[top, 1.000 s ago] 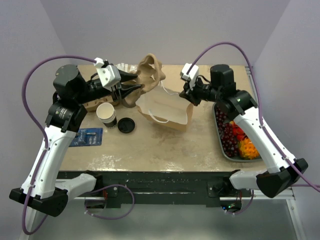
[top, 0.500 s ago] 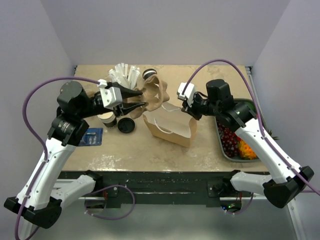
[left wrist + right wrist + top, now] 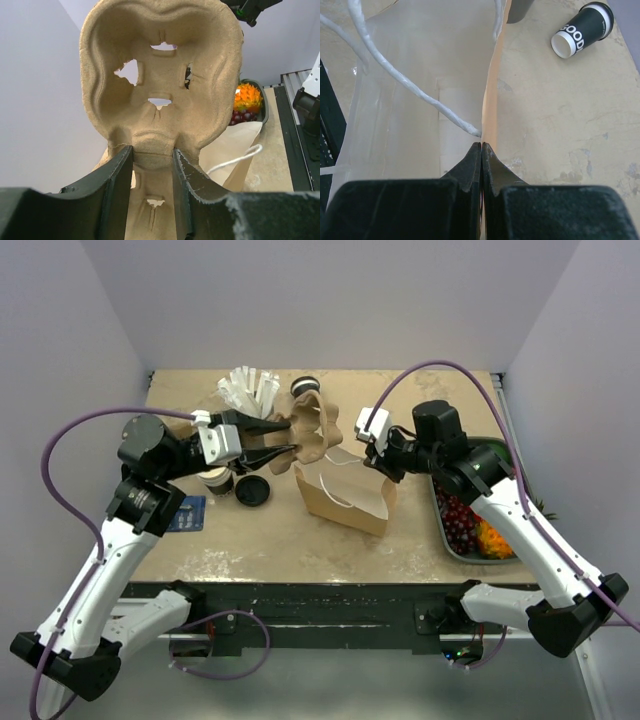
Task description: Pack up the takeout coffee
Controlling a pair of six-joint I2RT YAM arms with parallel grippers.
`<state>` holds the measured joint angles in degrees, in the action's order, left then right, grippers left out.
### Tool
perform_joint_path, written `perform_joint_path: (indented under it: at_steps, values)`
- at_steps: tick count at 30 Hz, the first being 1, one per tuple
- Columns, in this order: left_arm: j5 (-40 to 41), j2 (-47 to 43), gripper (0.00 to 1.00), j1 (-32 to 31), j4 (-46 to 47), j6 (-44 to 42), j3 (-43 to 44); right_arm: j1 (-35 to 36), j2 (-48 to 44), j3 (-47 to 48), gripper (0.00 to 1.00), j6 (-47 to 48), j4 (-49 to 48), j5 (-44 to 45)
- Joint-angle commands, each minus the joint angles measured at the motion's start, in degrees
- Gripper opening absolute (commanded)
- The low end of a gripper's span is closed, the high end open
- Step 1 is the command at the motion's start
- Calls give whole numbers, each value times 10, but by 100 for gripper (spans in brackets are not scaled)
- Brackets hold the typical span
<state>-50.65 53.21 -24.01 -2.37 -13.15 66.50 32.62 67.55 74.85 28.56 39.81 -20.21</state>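
The takeout coffee point(image 3: 582, 30), a dark cup with white lettering, is at the back of the table point(image 3: 303, 387), behind the carrier. I cannot tell if it has a lid. My left gripper point(image 3: 288, 438) is shut on a brown moulded pulp cup carrier point(image 3: 312, 432) and holds it tilted up in the air just left of the bag. In the left wrist view the jaws point(image 3: 152, 150) clamp the carrier's point(image 3: 160, 75) narrow middle. My right gripper point(image 3: 380, 456) is shut on the rim of the brown paper bag point(image 3: 345, 502), pinching the bag wall point(image 3: 481, 145) and holding the mouth open.
A stack of lidless cups point(image 3: 214, 483) and a loose black lid point(image 3: 252, 490) sit under my left wrist. White sachets point(image 3: 250, 388) stand at the back left. A blue card point(image 3: 185, 512) lies near the left front. A tray point(image 3: 437, 515) of fruit is at the right edge.
My left arm has swung the carrier down and forward, closer to the bag. My right gripper has drawn the bag's rim nearer, and the bag has shifted forward with its mouth wider.
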Motion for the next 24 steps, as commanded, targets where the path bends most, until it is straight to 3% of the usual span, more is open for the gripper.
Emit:
perform_joint_path:
  at_steps: [1,16,24]
  values:
    - [-12,17,0,-19,113,37,-2,1,-1,4,0,-16,-11,-2]
    - [38,28,0,-101,237,-63,-69,-15,36,64,0,-84,4,-49]
    - [98,38,0,-102,177,-95,2,-16,65,94,0,-74,1,-24]
